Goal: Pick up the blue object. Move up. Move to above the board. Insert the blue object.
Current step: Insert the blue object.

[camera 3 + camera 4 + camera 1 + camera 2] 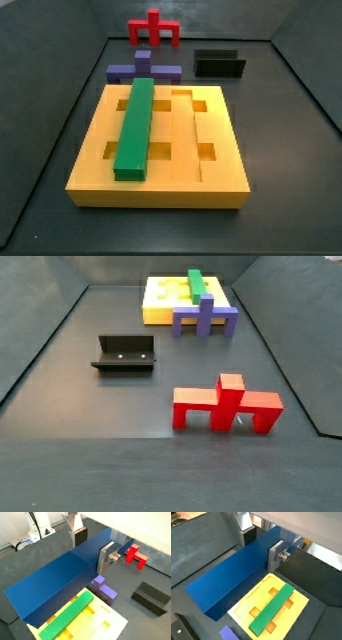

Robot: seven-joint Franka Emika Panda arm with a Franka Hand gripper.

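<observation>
Dark floor | hand (88, 548) grips blue object (60, 577) above board (100, 623)

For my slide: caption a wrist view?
Gripper holds long dark-blue bar above yellow grooved board bearing green bar.

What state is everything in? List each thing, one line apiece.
gripper: above the board, jaws shut on the blue bar.
blue bar: held aloft, not inserted.
board: flat on floor, one groove filled.
green bar: lying in that groove.
purple cross: on floor beside board.
red piece: standing on floor.
fixture: standing, empty.
</observation>
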